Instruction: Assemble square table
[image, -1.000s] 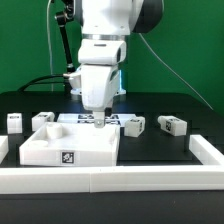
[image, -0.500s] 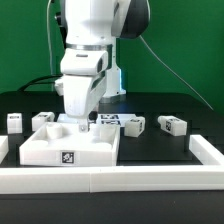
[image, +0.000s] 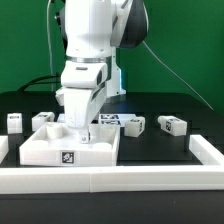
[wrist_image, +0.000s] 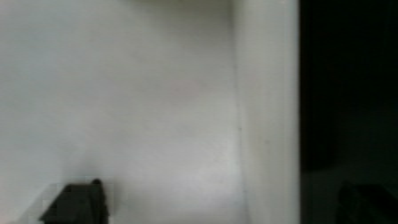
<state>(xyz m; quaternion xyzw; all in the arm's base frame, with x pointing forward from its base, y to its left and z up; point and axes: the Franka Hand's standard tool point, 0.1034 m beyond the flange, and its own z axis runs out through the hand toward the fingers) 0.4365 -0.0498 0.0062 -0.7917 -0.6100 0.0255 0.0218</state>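
Exterior view: the gripper (image: 83, 127) hangs low over the square table slab (image: 45, 148), fingers spread and pinching nothing. The slab lies near the black work surface's (image: 165, 150) front edge, toward the exterior view's left, just behind the white rail (image: 120, 178). The first leg (image: 14, 121) stands near the left edge and the second leg (image: 43, 119) at the slab's back rim. The third leg (image: 137, 124) and fourth leg (image: 172, 125) stand toward the right.

Wrist view: the blurred white slab (wrist_image: 125, 100) fills most of the picture, beside a black strip of work surface (wrist_image: 347, 100).

We see a black work surface (image: 160, 150) with a white rail (image: 120, 181) along its front. On it lie the square slab (image: 60, 150), the marker board (image: 113, 118) behind it, two block legs (image: 14, 121) at the exterior view's left, and a third leg (image: 137, 124) and a fourth leg (image: 172, 125) at its right.
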